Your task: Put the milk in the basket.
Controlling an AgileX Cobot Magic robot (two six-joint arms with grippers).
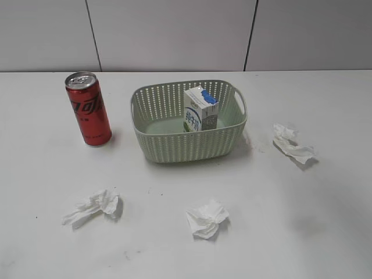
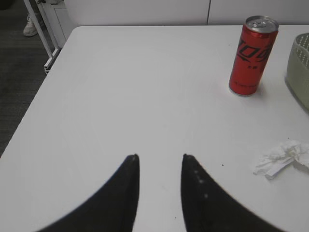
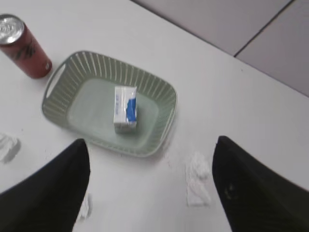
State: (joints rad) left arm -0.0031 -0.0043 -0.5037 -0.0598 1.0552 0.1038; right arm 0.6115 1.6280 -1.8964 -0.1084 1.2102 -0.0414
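The milk (image 1: 201, 109), a small white carton with a blue top, stands upright inside the pale green basket (image 1: 152, 110) at the table's middle. It also shows in the right wrist view (image 3: 126, 108) inside the basket (image 3: 159, 87). My right gripper (image 3: 152, 142) is open and empty, high above the table on the near side of the basket. My left gripper (image 2: 160, 157) is open and empty over bare table, left of the basket, whose rim shows at the left wrist view's right edge (image 2: 300, 67). Neither gripper shows in the exterior view.
A red soda can (image 1: 88, 108) stands left of the basket, also in the left wrist view (image 2: 253, 54). Crumpled tissues lie at front left (image 1: 93, 207), front middle (image 1: 206, 218) and right (image 1: 292, 143). The table's left edge (image 2: 34, 106) drops to the floor.
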